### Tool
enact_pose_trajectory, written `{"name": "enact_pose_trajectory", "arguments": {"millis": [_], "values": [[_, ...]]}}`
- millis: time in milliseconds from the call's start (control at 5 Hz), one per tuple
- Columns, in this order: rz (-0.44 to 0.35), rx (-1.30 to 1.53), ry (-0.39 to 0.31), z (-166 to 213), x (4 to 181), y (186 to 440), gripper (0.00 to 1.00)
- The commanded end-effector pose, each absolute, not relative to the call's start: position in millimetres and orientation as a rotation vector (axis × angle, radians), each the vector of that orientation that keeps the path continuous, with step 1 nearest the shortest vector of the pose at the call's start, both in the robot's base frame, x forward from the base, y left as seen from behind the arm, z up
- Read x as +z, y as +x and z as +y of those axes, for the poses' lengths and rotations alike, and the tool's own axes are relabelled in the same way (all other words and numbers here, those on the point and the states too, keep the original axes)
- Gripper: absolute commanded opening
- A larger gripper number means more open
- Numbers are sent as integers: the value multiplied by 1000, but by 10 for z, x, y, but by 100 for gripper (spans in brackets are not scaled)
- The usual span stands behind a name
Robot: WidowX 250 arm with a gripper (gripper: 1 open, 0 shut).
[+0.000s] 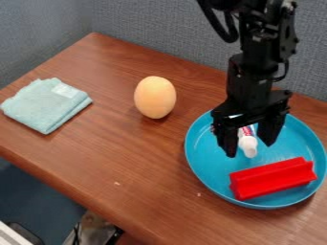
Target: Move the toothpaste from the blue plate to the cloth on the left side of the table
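Straddling small white toothpaste tube (248,144), black gripper (250,143).
Jaws wide, apparently nothing gripped; centre tube before closing.

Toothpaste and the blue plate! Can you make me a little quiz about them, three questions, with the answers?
1. True or false: the toothpaste lies on the blue plate.
2. Which is nearer the cloth: the egg or the red block?
3. Fill in the blank: the robot's gripper is over the ____ plate.

Key: 1. true; 2. the egg; 3. blue
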State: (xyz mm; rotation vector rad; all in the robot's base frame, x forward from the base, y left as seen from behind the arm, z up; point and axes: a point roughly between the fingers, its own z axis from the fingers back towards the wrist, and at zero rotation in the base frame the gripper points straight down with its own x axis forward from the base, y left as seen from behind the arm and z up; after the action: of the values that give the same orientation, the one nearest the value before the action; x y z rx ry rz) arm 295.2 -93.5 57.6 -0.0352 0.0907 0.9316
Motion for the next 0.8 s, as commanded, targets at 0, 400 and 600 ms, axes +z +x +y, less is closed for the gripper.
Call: {"name": "enact_pose_trajectory", "arguments": {"millis": [0, 400, 600], "values": [[78, 956, -70, -903, 625, 3005, 100], [72, 963, -95, -896, 597, 3022, 100], [66, 963, -105, -896, 593, 3028, 100]]}}
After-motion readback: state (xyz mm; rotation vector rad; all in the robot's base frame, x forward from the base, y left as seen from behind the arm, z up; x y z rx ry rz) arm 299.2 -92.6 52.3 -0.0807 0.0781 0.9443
